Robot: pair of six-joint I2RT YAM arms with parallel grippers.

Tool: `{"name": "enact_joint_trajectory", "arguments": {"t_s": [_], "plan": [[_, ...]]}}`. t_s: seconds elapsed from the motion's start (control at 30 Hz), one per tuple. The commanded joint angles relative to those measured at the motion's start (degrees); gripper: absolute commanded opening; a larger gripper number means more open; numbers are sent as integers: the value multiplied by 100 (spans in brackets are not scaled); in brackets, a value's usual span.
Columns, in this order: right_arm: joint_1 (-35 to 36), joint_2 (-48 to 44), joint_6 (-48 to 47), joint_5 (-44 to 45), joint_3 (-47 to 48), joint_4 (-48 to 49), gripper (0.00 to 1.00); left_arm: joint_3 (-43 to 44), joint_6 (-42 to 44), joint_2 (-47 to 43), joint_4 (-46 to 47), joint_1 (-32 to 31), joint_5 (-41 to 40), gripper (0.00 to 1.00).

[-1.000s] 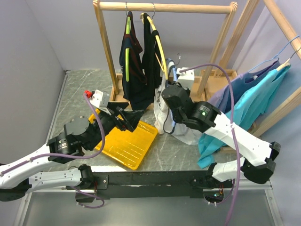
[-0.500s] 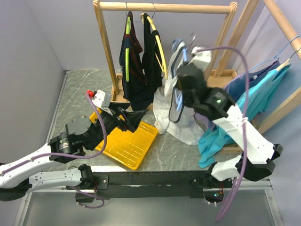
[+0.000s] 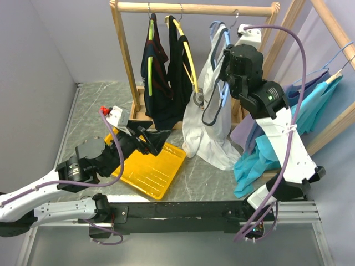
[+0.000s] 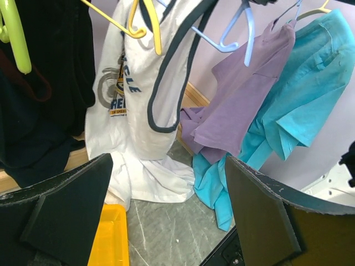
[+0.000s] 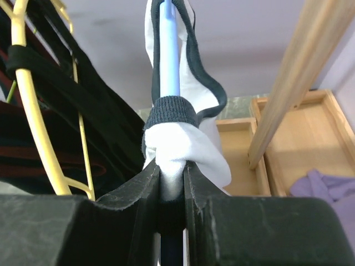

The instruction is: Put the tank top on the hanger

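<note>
A white tank top [image 3: 208, 138] with dark navy trim hangs from the hanger [image 3: 221, 41], thin and light blue, close under the wooden rail [image 3: 194, 8] of the clothes rack at the far edge of the worktop [image 3: 94, 105]. The right pincer [image 5: 172, 174] has its jaws closed tight on the hanger's shoulder and a bunched fold of the jersey. Whether the metal hook has caught the rail cannot be told. The hem pools on the worktop just right of the yellow tray [image 3: 161, 172]. The left pincer [image 3: 145, 141] hovers over the tray's far end, jaws spread wide and empty. Dark garments [image 3: 166, 83] hang to the left of the tank top, and a purple shirt [image 4: 238, 94] and a teal shirt [image 4: 299, 83] hang toward the right edge.
</note>
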Motion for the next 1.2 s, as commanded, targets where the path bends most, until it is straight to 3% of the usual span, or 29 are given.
{"name": "enact_joint_trajectory", "arguments": {"t_s": [0.0, 0.6, 0.9, 1.17], "plan": [[-92, 132, -534, -599, 632, 431, 0, 196, -2, -58, 134, -22, -9, 89], [-364, 247, -956, -854, 439, 1108, 0, 65, 16, -313, 134, -22, -115, 89], [-531, 783, -1089, -810, 1028, 967, 0, 38, -28, -287, 143, -13, -80, 89], [-698, 792, -904, -959, 571, 1099, 0, 29, -55, -278, 125, -13, -80, 89]]}}
